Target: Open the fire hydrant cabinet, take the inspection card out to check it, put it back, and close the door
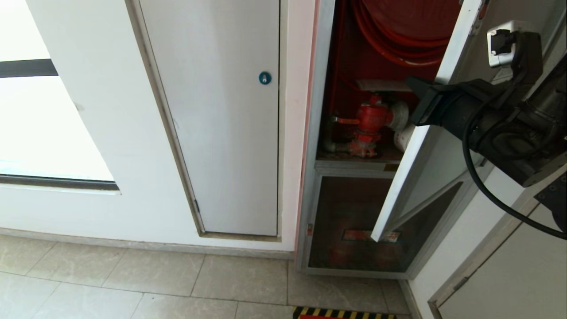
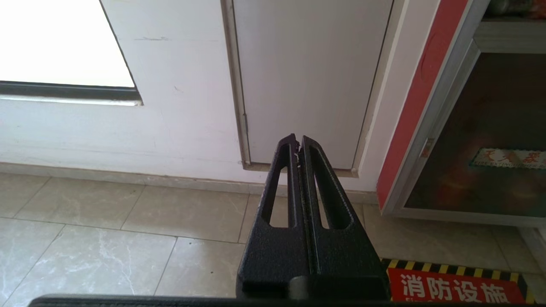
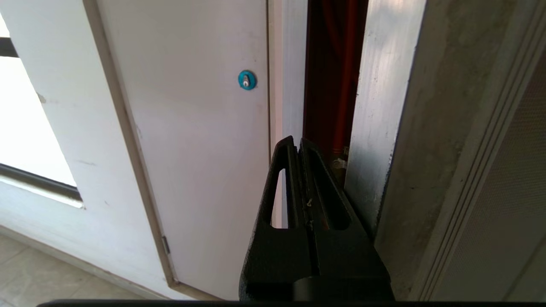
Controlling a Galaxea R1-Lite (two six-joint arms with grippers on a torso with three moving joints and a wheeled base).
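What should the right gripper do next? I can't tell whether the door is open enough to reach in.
Probably keep swinging the door wider. The right gripper, shut, sits at the door's free edge, and the door stands only partly open across the cabinet. It still covers part of the opening, and the whitish card lies above the red valve, close behind that edge.

Gap: the door [image 1: 425, 146] stands ajar, leaving an opening into the cabinet [image 1: 316, 133] beside its left frame.
In the way: valve [image 1: 370, 122] and hose reel [image 1: 398, 31] fill the inside.
Right pincer [image 3: 298, 143]: closed, against the door's free edge.
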